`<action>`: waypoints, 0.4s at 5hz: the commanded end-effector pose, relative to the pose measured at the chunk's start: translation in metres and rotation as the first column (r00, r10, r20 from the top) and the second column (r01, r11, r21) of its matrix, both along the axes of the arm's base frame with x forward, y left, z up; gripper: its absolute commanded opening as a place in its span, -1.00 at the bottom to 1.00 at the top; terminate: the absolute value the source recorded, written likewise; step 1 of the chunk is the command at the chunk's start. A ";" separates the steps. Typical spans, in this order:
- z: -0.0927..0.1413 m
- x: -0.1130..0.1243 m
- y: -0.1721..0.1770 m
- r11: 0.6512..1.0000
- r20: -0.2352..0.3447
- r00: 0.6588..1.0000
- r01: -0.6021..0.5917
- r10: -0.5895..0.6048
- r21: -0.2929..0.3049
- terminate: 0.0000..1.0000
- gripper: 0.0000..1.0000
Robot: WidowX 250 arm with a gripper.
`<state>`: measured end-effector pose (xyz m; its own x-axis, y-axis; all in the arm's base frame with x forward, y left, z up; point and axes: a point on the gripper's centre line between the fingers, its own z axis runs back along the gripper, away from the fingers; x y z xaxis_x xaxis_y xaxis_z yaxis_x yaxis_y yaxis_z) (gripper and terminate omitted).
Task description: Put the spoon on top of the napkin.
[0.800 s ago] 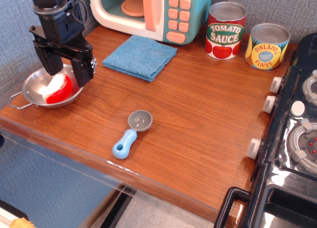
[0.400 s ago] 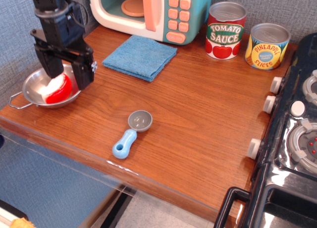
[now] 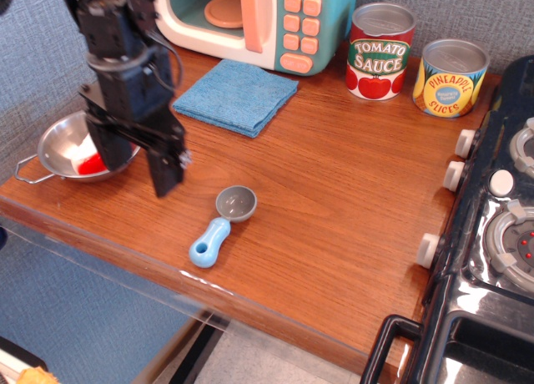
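The fingers (image 3: pixel 167 169) hang apart with nothing between them; the nearer one is plain to see, the other stands behind it over the bowl's (image 3: pixel 52 142) edge, so I'd call the gripper (image 3: pixel 138 157) spread fairly wide and empty. It hovers over the wooden counter (image 3: pixel 334 192), beside the steel bowl with the red and white thing (image 3: pixel 88 161) in it.

The spoon (image 3: pixel 224 224) lies flat on the wood at about four o'clock from the gripper, near but clear of it. Its grey scoop points toward one o'clock, its light-blue handle toward seven, close to the counter's front edge. The napkin (image 3: pixel 235 95) sits flat at twelve o'clock from the spoon, well apart, just in front of the toy microwave (image 3: pixel 259 21). Two cans (image 3: pixel 415 60) stand off to the right.

To my eye this is the approach: nothing picked up yet. Next the gripper needs to travel over the handle, turn so the fingers straddle its width, come down and close on it.
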<state>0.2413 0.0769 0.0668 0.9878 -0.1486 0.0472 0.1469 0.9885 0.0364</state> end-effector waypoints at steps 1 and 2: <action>-0.013 -0.021 -0.040 0.999 -0.008 0.999 0.039 -0.039 0.017 -1.00 1.00; -0.039 -0.016 -0.039 0.999 -0.055 0.998 -0.005 0.007 0.031 -1.00 1.00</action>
